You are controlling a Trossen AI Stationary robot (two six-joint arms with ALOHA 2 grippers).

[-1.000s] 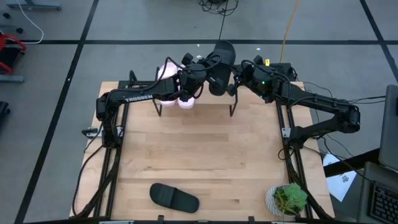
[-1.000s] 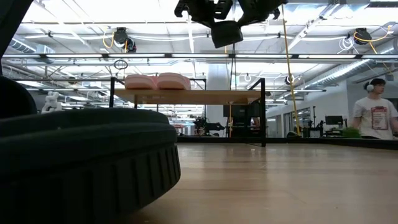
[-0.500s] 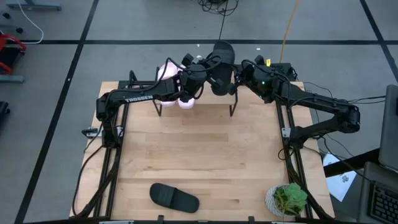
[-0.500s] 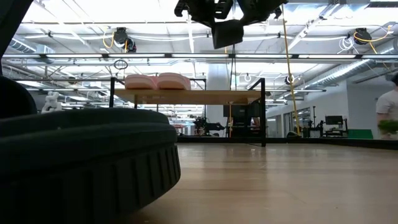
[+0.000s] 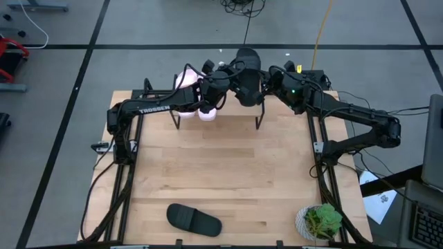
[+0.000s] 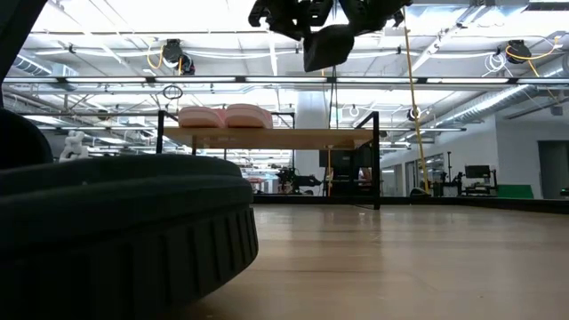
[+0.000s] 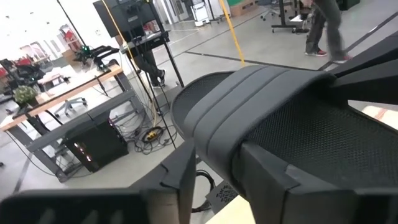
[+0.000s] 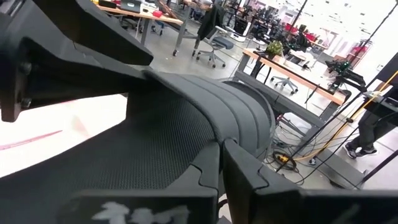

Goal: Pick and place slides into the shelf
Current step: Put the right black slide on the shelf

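Two pairs of fingers meet on one black slide [image 5: 246,66] above the far end of the desk [image 5: 221,180], and both are mine. My right fingers [image 8: 214,163] are clenched on the strap's edge, carrying the slide high over the shelf [image 6: 267,138]; in the low view it hangs well above the plank top, toward the shelf's free end. My left fingers [image 7: 214,165] sit either side of the same strap from the opposite side, and I cannot tell whether they are gripping it or have let it go; my guess is they are opening to hand the slide over to the other arm. The pink pair [image 6: 225,116] already lies side by side on the shelf top, toward one end, which leaves bare wood beside it for the black ones. That, I judge, is why I hold the slide over that open part rather than over the pink soles. The second black slide [image 5: 194,220] lies on the near part of the desk, well apart from the shelf, untouched, so it fills the front of the low view. I reckon the task is past halfway: this slide needs lowering flat beside the pink pair, then the last one fetched. A potted plant [image 5: 320,221] stands at the near right corner, out of my way.
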